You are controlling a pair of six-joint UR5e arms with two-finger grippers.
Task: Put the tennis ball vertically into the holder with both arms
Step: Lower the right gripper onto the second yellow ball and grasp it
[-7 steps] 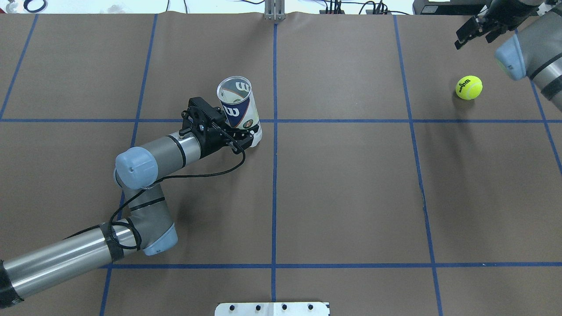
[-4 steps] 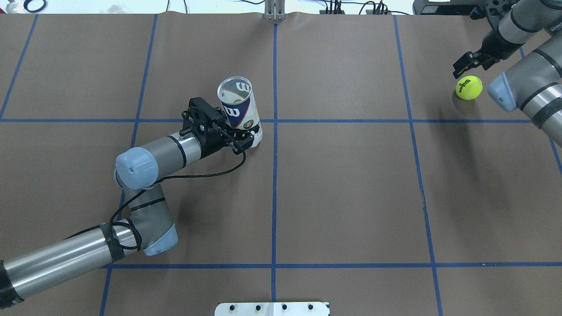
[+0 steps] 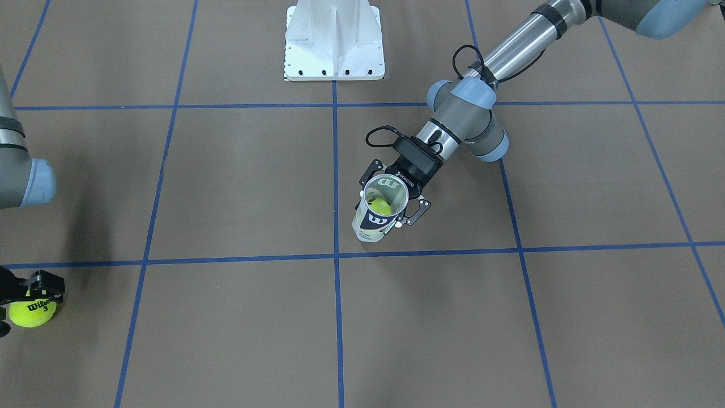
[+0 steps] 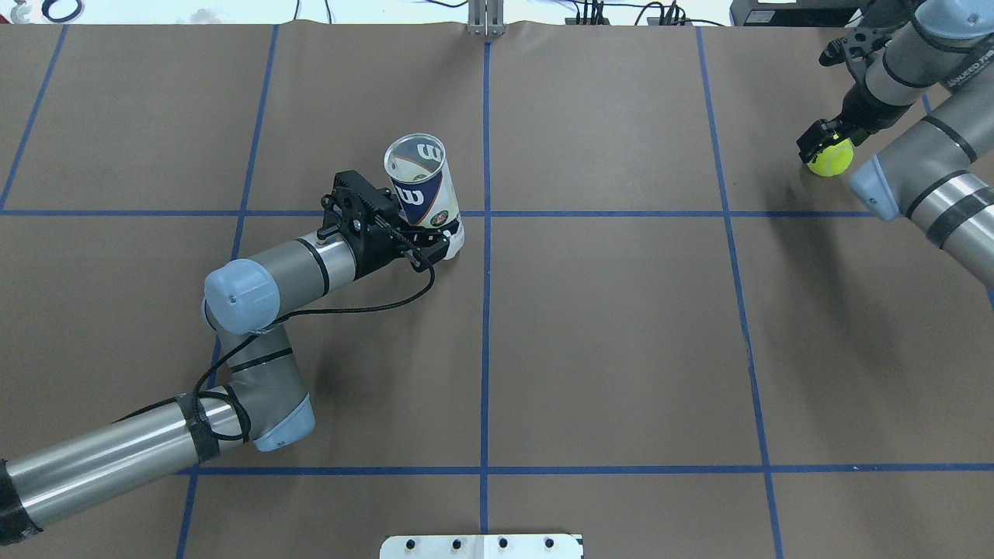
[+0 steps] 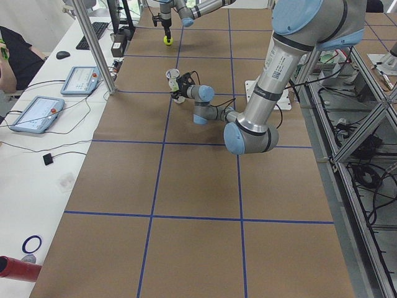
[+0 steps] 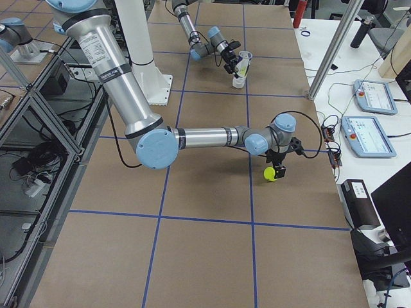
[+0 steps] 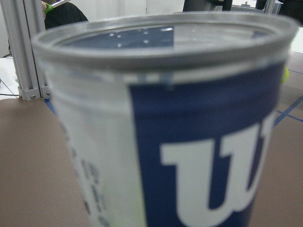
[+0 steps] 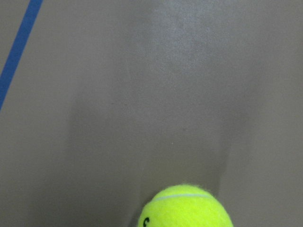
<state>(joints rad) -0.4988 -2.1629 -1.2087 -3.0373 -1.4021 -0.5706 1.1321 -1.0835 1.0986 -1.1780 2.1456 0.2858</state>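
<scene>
The left gripper (image 4: 432,242) was closed on the lower part of the holder (image 4: 418,182), with a finger on either side of the clear can just above its white base. The holder stood upright a little left of the middle of the table (image 4: 621,349), close to a crossing of the blue tape lines (image 4: 485,213). Its silver-rimmed mouth faced up and was uncovered, and the navy label with the white W was turned toward the gripper. In the front-facing view a yellow-green ball inside the holder (image 3: 380,207) showed low down through the mouth. The left arm (image 4: 272,272) reached in from the near left corner, its wrist lying low and level behind the can.

The right gripper (image 3: 21,307) was at the far right of the table, pointing down over the loose tennis ball (image 4: 832,161). Its fingers were spread, one on each side of the ball. Whether the pads touched the ball could not be told. The ball lay on the brown surface well apart from the holder. The right wrist view showed only the top of the ball at its lower edge. The white pedestal (image 3: 334,39) stood at the near edge, in line with the middle tape line.
</scene>
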